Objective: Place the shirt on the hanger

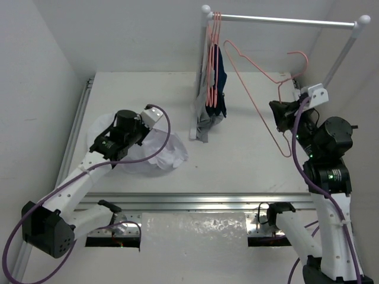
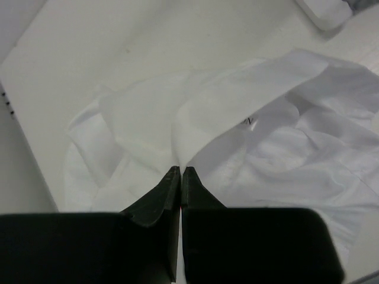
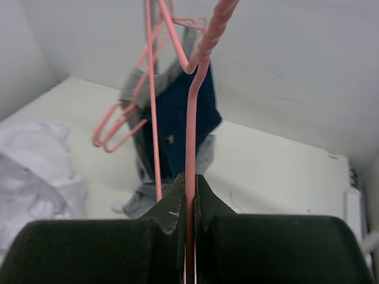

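The white shirt (image 1: 164,151) lies crumpled on the table at the left. It fills the left wrist view (image 2: 284,148) and shows at the left of the right wrist view (image 3: 29,168). My left gripper (image 1: 99,142) is over the shirt's left part, and its jaws (image 2: 180,170) are shut on a fold of the fabric that rises from the tips. My right gripper (image 1: 278,112) is shut on a wire of the salmon-pink hanger (image 1: 246,86) and holds it in the air at the right, below the rail. The wire (image 3: 190,136) runs straight up between the fingertips (image 3: 189,177).
A white rail (image 1: 284,21) spans the back on two posts. A bunch of pink hangers with navy and grey garments (image 1: 213,89) hangs at its left end and also shows in the right wrist view (image 3: 172,118). White walls close in the table on both sides.
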You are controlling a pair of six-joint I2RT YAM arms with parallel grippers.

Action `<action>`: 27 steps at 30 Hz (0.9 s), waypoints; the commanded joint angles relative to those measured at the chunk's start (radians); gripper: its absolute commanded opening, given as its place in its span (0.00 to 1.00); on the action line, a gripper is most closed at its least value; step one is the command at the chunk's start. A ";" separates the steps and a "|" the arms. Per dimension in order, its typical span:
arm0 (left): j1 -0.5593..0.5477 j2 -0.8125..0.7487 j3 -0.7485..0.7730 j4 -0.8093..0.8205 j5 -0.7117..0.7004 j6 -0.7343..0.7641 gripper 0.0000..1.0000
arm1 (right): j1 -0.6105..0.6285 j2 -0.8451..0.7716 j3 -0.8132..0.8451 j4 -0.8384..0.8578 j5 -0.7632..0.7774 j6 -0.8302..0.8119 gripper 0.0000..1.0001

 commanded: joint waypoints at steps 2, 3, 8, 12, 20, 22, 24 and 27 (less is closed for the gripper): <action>0.069 -0.002 0.127 0.074 -0.026 0.029 0.00 | 0.007 0.063 0.100 0.030 -0.208 0.050 0.00; 0.083 0.009 0.146 0.074 -0.020 0.035 0.00 | 0.007 0.082 0.127 0.037 -0.242 0.065 0.00; 0.211 0.060 0.269 0.055 0.082 0.021 0.00 | 0.088 0.184 0.157 0.079 -0.302 0.099 0.00; 0.217 0.101 0.313 0.041 0.120 0.000 0.00 | 0.341 0.252 0.186 -0.001 -0.066 -0.066 0.00; 0.231 0.137 0.350 0.048 0.123 -0.031 0.00 | 0.451 0.271 0.065 0.007 -0.061 -0.110 0.00; 0.231 0.140 0.358 0.044 0.131 -0.036 0.00 | 0.489 0.280 0.054 -0.001 -0.064 -0.102 0.00; 0.231 0.144 0.370 0.038 0.140 -0.043 0.00 | 0.548 0.295 0.042 -0.018 -0.043 -0.108 0.00; 0.231 0.140 0.393 0.016 0.162 -0.049 0.00 | 0.621 0.315 0.028 -0.021 0.013 -0.137 0.00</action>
